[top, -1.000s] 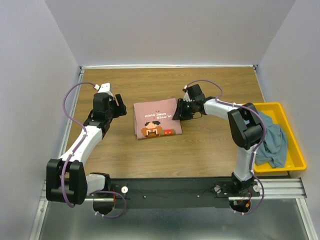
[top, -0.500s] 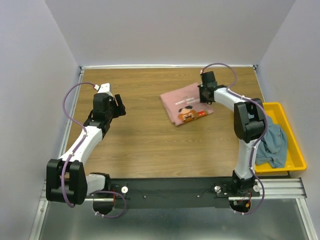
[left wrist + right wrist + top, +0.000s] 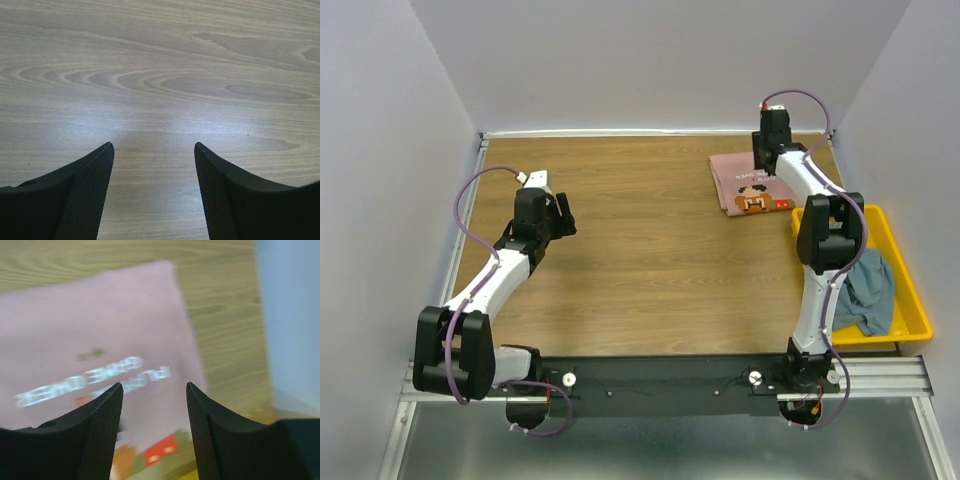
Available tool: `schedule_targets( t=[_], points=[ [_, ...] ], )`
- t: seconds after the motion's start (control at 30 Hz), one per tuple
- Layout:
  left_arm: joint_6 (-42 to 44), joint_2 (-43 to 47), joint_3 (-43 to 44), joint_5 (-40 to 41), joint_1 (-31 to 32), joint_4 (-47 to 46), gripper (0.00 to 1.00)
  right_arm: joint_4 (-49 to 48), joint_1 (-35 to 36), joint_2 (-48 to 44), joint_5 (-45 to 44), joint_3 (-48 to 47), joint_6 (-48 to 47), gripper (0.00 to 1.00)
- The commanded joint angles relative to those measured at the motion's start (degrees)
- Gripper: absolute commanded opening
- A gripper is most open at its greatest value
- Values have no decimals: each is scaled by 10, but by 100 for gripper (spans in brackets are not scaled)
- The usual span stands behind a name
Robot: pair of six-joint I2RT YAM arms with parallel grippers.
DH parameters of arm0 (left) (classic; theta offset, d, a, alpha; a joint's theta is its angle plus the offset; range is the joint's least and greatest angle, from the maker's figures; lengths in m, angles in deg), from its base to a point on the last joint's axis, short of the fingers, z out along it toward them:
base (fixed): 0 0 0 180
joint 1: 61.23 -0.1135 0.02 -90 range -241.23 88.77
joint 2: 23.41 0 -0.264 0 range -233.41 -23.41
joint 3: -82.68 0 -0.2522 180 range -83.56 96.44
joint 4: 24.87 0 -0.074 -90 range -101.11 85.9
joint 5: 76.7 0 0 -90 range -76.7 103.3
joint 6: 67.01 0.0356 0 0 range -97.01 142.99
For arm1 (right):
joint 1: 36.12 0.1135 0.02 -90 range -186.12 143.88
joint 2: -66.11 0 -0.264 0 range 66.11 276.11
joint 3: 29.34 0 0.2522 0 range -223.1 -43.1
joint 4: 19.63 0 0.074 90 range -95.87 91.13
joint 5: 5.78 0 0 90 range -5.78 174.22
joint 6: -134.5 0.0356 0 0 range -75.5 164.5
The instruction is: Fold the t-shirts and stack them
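The dusty-pink t-shirt [image 3: 745,185] lies folded at the far right of the wooden table, its orange-brown cartoon print and text facing up. It fills the right wrist view [image 3: 100,325], blurred. My right gripper [image 3: 763,160] hangs over the shirt's far right edge. Its jaws are open [image 3: 152,385] with the cloth below them. The blue-grey t-shirt [image 3: 865,285] lies crumpled in the yellow bin [image 3: 912,305]. My left gripper [image 3: 563,213] is open and empty over bare wood at the left [image 3: 152,146].
The yellow bin stands at the right table edge, close beside the right arm. Grey walls close in the table on three sides. The wooden table [image 3: 650,260] lies between the two arms.
The pink shirt has slid from the table's middle to the far right, turning as it went. My right gripper moved with it. The left arm barely shifted.
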Motion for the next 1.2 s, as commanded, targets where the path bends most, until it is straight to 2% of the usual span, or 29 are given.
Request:
schedule_targets(
  t=[0.0, 0.07, 0.3, 0.5, 0.77, 0.87, 0.97, 1.0, 1.1, 1.17],
  points=[
    [6, -11, 0, 11, 4, -12, 73, 23, 33, -56, 180, 30, 99, 61],
    [6, -15, 3, 10, 4, -13, 73, 23, 48, -60, 234, 51, 139, 63],
    [5, -10, 2, 11, 4, -13, 73, 23, 111, -21, 226, 67, 144, 63],
    [5, -2, -1, 13, 3, -13, 73, 24, 127, 15, 170, 72, 127, 58],
    [6, -3, 0, 17, 5, -13, 73, 24, 130, 33, 47, 83, 89, 48],
    [6, -6, 1, 18, 5, -13, 73, 23, 129, 42, 17, 85, 67, 39],
    [6, -9, 0, 20, 5, -13, 73, 22, 129, 53, -23, 83, 43, 24],
    [7, -9, 0, 20, 5, -12, 73, 21, 128, 64, -42, 82, 35, 14],
    [9, -9, 0, 24, 5, -11, 73, 10, 118, 80, -67, 70, 10, 1],
    [9, -7, -1, 26, 5, -10, 73, 7, 100, 88, -74, 57, -1, 1]
  ],
)
